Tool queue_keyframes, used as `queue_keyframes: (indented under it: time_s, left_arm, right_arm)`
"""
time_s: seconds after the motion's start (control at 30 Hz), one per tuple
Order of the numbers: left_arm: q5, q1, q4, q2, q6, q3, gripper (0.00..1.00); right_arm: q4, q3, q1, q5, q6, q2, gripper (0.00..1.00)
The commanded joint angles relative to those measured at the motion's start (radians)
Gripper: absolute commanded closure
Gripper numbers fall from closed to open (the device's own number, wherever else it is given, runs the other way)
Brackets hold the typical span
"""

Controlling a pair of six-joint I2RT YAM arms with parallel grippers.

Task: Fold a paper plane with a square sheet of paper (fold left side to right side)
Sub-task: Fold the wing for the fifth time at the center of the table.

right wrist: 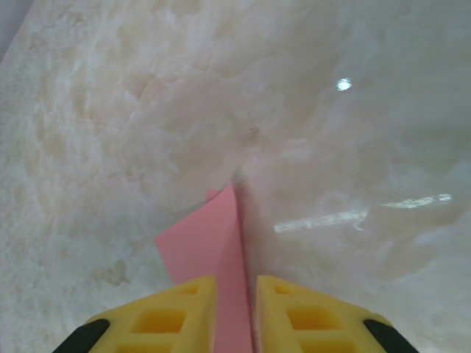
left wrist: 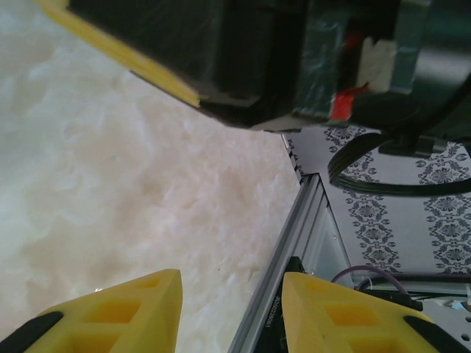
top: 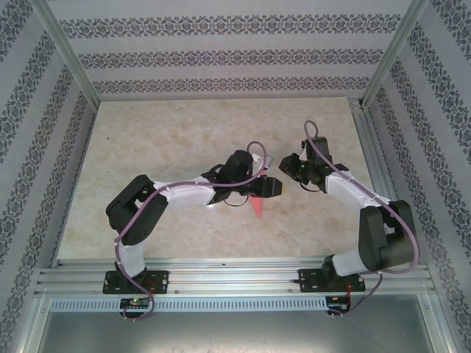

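Pale marbled table; pink folded paper plane on it.
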Motion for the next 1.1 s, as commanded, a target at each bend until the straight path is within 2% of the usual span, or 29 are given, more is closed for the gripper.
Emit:
queue_keyframes:
  time_s: [0.0,0.2,0.4,0.7,0.83,0.97,1.07]
  left_arm:
    - [-0.028,-0.015,-0.101,0.081,0.003,0.079,0.59]
    - [-0.131,-0.006,-0.291,0.127,0.089,0.122,0.60]
    - [-0.145,0.042,-0.247,0.089,0.073,0.027,0.67]
    - [-0.147,0.069,-0.181,0.030,0.067,-0.081,0.74]
    - [-0.126,0.074,-0.127,0.036,0.060,-0.114,0.75]
    - [-0.110,0.076,-0.087,0.059,0.048,-0.132,0.76]
    - [-0.105,0.075,-0.073,0.067,0.046,-0.142,0.76]
  right_arm:
    - [-0.052,-0.045,-0.039,0.028,-0.044,-0.053,0.78]
    - [-0.097,-0.068,-0.090,0.039,-0.075,-0.098,0.78]
    - [-0.110,-0.074,-0.097,0.034,-0.091,-0.106,0.78]
    - [-0.075,-0.079,-0.093,-0.025,-0.100,-0.078,0.78]
    - [-0.024,-0.074,-0.061,-0.091,-0.085,-0.048,0.79]
    - [0.071,-0.068,0.013,-0.138,-0.009,0.006,0.81]
    - [0.131,-0.060,0.067,-0.126,0.047,0.047,0.82]
